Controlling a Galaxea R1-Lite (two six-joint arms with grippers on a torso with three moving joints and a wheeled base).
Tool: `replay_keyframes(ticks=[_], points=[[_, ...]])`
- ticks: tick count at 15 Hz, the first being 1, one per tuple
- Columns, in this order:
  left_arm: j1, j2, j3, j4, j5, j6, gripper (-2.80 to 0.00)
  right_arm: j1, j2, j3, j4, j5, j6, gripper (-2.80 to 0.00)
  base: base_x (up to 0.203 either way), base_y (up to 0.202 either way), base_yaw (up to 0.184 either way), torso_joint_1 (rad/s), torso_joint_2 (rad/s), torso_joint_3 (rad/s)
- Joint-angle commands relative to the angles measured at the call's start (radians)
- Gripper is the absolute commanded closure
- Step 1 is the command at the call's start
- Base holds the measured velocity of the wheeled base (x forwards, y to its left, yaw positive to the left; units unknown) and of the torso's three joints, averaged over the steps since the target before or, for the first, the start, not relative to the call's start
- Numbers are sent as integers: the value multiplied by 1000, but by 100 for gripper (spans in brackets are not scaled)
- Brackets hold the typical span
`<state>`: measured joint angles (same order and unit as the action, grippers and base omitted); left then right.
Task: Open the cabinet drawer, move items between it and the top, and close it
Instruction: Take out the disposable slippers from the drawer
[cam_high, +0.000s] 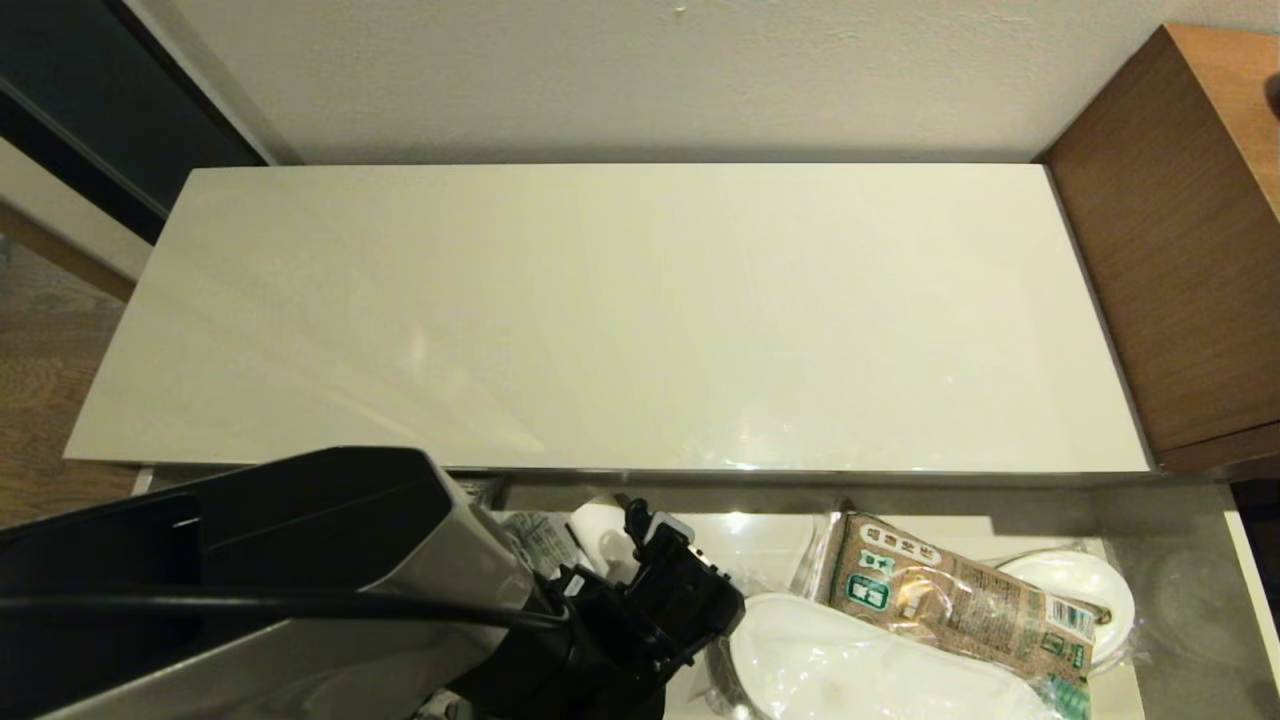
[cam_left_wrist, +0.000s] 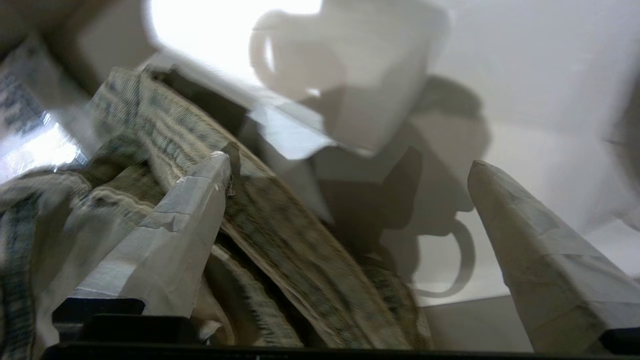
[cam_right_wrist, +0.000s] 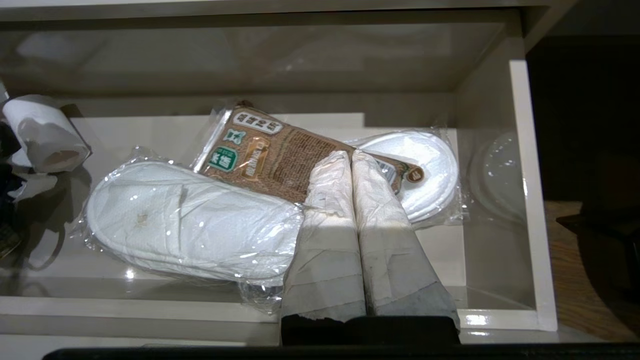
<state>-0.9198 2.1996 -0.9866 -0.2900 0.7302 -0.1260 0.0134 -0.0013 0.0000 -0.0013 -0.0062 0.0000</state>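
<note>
The cabinet drawer (cam_high: 1252, 590) stands pulled out below the glossy pale top (cam_high: 620, 310), which is bare. My left arm (cam_high: 300, 580) reaches down into the drawer's left part. There my left gripper (cam_left_wrist: 347, 162) is open over the grey-green denim garment (cam_left_wrist: 280, 240); one finger (cam_left_wrist: 175, 235) lies against the cloth, the other (cam_left_wrist: 540, 260) is apart from it. White slippers in clear wrap (cam_right_wrist: 190, 220) lie in the drawer's middle, with more wrapped white soles (cam_right_wrist: 425, 165) to the right. My right gripper (cam_right_wrist: 351, 156) is shut and empty, hanging before the drawer front.
A brown printed packet (cam_right_wrist: 280, 155) lies behind the middle slippers, partly over the right-hand soles. A white paper roll (cam_right_wrist: 40, 135) sits at the drawer's back, near my left gripper. A brown wood-grain desk (cam_high: 1180, 230) adjoins the top on the right; wood floor (cam_high: 50, 380) lies to the left.
</note>
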Motion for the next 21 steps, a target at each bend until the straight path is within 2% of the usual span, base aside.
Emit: replay_keyframes(ticks=[1,4,6,8,12,17,21], points=[[17,-11,-4,-1,5,-15,-280,0,-22,2,0,0,0,0,0,0,0,0,0,0],[53,-12,-20,-3,6,-53,-280,0,-22,2,0,0,0,0,0,0,0,0,0,0],[69,-11,-31,-4,7,-57,-280,0,-22,2,0,0,0,0,0,0,0,0,0,0],[140,-14,-75,-3,9,-63,-280,0,-22,2,0,0,0,0,0,0,0,0,0,0],[173,-11,-83,-8,9,-66,-280,0,-22,2,0,0,0,0,0,0,0,0,0,0],[186,-6,-81,-9,8,-67,-280,0,-22,2,0,0,0,0,0,0,0,0,0,0],[159,-49,-59,-5,16,-60,-280,0,-22,2,0,0,0,0,0,0,0,0,0,0]])
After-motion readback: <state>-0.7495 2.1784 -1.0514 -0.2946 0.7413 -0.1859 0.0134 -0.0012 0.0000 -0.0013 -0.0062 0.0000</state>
